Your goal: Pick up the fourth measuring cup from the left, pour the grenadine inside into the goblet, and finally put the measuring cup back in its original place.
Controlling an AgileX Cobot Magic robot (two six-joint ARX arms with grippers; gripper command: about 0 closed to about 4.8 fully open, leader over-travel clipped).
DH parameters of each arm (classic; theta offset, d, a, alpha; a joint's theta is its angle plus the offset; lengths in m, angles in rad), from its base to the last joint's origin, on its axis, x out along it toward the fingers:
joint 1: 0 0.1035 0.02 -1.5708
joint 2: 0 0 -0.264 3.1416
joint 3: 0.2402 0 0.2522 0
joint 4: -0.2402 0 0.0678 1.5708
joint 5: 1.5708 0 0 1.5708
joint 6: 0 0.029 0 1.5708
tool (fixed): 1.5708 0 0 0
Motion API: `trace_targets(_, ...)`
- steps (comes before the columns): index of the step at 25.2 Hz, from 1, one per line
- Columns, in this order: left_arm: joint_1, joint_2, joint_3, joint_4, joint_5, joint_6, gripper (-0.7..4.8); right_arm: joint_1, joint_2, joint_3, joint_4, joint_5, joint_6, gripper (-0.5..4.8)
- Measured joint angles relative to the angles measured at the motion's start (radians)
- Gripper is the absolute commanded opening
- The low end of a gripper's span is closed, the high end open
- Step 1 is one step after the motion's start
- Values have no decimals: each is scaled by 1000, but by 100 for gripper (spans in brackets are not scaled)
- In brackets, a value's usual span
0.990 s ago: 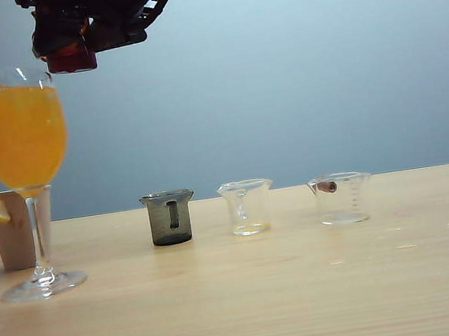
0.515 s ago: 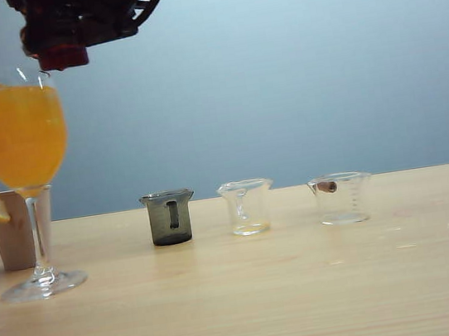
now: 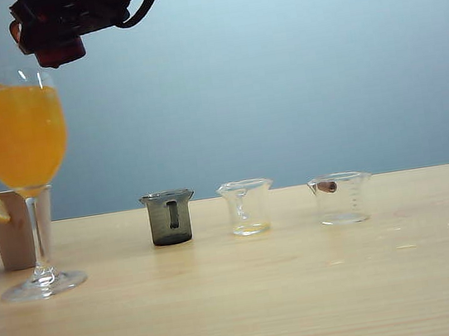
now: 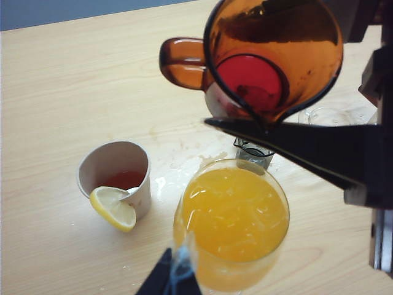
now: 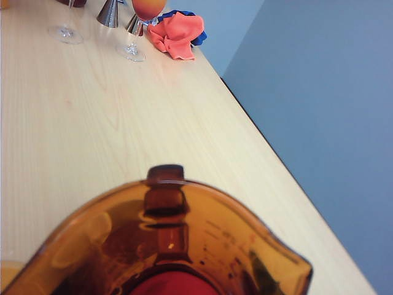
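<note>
Above the goblet point(image 4: 232, 224), right gripper point(image 3: 48, 34) grasping the amber cup point(image 4: 270, 55) has rolled further since a second ago; grenadine point(image 4: 252, 83) still lies at the cup's bottom, none falling yet. Left gripper point(image 4: 170, 279): can't tell.

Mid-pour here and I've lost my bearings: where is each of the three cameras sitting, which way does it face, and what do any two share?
Exterior: low at table level, facing the goblet of orange juice and three cups; the right end effector shows at top left.
Left wrist: above the table, looking down on the goblet, the tilted amber measuring cup and a lemon-slice holder; dark tips of the left end effector show.
Right wrist: behind the cup's rim, facing along the table; no fingers visible.
Shared: both wrist views show the amber cup with grenadine.
</note>
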Motion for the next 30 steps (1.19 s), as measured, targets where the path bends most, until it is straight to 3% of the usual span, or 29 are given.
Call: trace_targets(30,0,0,0,0,0,0,-4,0,43,1,113,12,-306,251)
